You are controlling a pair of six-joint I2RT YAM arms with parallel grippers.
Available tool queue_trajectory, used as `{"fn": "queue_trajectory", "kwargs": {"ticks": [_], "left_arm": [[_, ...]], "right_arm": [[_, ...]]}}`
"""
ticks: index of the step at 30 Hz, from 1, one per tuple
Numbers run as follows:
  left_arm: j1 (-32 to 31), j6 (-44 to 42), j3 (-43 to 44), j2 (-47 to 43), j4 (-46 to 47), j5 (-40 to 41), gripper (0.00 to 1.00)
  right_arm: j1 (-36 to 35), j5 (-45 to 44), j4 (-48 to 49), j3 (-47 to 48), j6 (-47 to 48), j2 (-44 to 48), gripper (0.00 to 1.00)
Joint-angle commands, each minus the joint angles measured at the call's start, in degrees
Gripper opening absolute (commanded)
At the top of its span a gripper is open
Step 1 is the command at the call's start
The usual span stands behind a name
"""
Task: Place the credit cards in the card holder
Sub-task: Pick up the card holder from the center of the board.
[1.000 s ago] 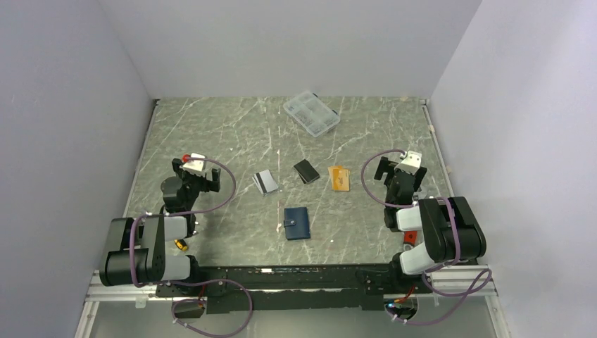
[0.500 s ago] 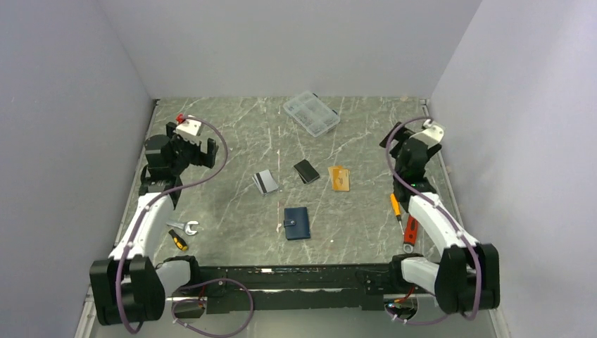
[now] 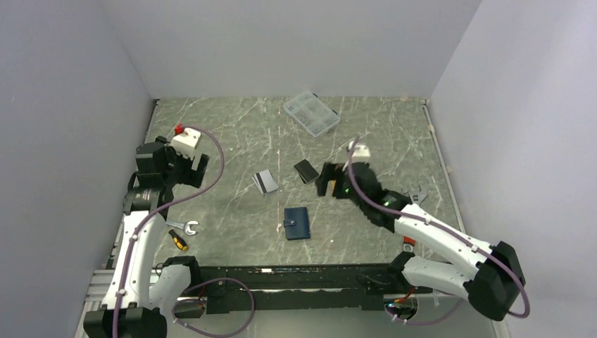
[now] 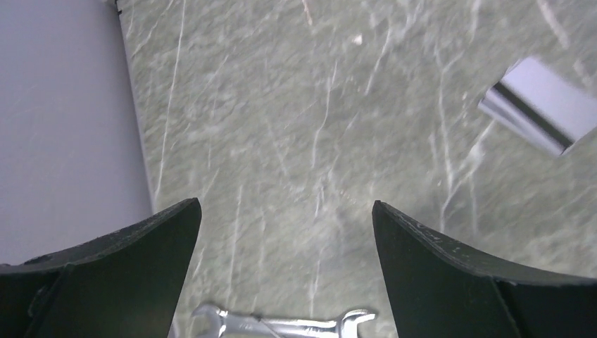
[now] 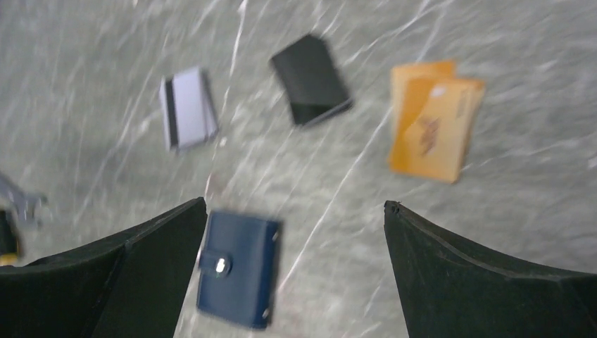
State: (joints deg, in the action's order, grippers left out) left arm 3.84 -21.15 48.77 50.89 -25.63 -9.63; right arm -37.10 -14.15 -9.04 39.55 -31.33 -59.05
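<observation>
At your far left, the left gripper (image 3: 191, 167) hangs high by the wall edge of the marble-patterned surface (image 3: 232, 134), jaws spread as wide as they go and holding nothing. It looks parked there to leave the middle free. Its own camera shows the silver-grey cards off to one side, and bare stone and a spanner (image 4: 281, 325) below it, with a screwdriver (image 3: 178, 240) just beside that in the overhead view.

Moving right, the silver-grey cards lie flat, dark stripe up. Nearer the arms' bases sits the card holder (image 3: 296, 223), closed, with its snap tab apparently fastened. You would probably have to open it before any card goes in. Beyond it lie the black cards (image 3: 306, 171), apart from their neighbours. The cards sit spread in a loose row of small overlapping stacks, so each can't simply be taken singly.

The right gripper (image 3: 327, 180) reaches in over the centre, fully open and empty. From above it hides the orange-gold cards (image 5: 433, 127), which its wrist view shows lying flat, seemingly two overlapped. It hovers over cards and holder alike, a stance that suits choosing a first target. No card is in the holder yet. A clear compartment box (image 3: 311, 113) sits at the far edge.
</observation>
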Motion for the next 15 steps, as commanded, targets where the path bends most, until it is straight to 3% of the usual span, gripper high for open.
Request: {"fn": "queue_trajectory", "kwargs": {"ticks": [1,8,15], "left_arm": [[-0.4,-7.3,-1.3,-2.0,-6.8,6.7,0.99],[0.1,-8.4,0.4,-1.4,-10.9,13.5,0.99],[0.0,-8.9,0.7,-2.4,-13.5,3.2,0.99]], "right_arm": [[-14.7,-12.5,-8.0,1.3,-5.3,-2.1,1.0],[-32.8,-21.8,-15.3,8.5,-11.9,-15.9,1.0],[-39.8,-23.4,-15.6,13.2,-15.1,-26.8,1.0]]}}
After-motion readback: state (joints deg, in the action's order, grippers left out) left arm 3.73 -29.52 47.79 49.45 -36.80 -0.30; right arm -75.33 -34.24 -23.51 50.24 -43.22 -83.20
